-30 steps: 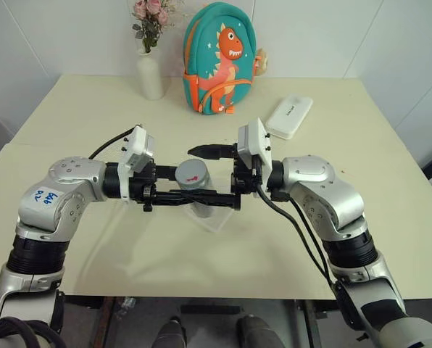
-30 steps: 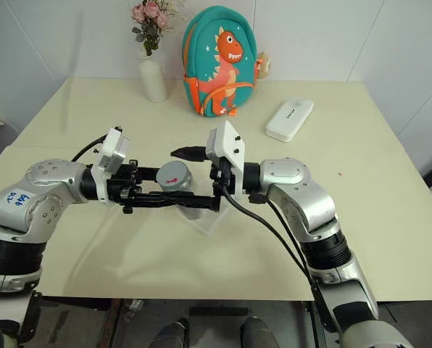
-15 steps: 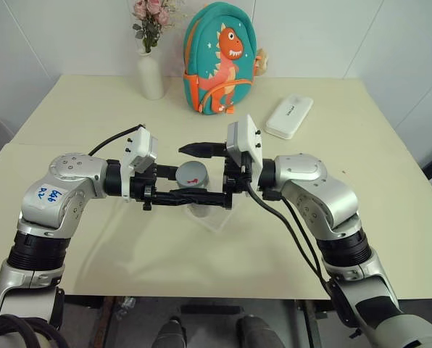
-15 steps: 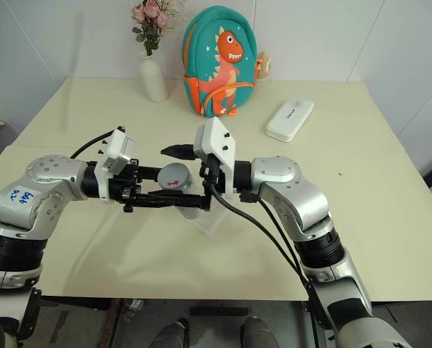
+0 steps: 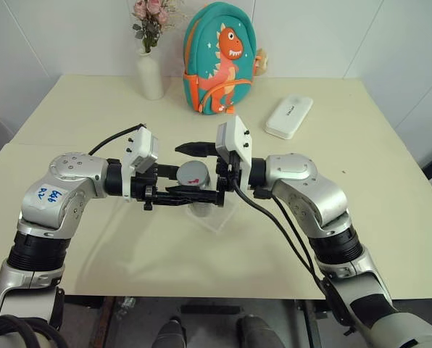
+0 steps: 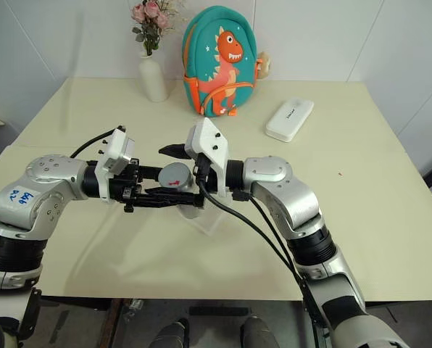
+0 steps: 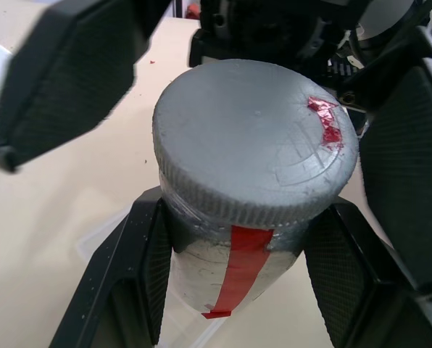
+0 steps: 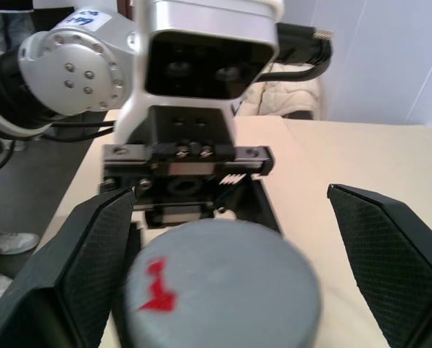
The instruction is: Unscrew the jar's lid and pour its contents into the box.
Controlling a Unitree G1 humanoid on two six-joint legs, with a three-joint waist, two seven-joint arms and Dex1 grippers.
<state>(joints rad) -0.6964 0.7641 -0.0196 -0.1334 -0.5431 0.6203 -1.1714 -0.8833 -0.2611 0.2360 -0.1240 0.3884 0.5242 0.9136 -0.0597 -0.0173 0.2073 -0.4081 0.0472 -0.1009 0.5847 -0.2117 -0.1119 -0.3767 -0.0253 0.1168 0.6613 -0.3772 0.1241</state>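
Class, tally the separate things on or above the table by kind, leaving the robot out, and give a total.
Jar with lid: 1
Clear box: 1
White vase of flowers: 1
Dinosaur backpack: 1
White oblong case: 1
Total: 5

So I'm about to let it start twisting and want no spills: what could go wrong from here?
1. The right tool is open, its fingers astride the lid without touching; closing off-centre could slip on the ribbed edge.
2. The left tool grips the jar low, so a hard twist might spin or tip it.
3. The box lies under the jar; a dropped jar could knock it.
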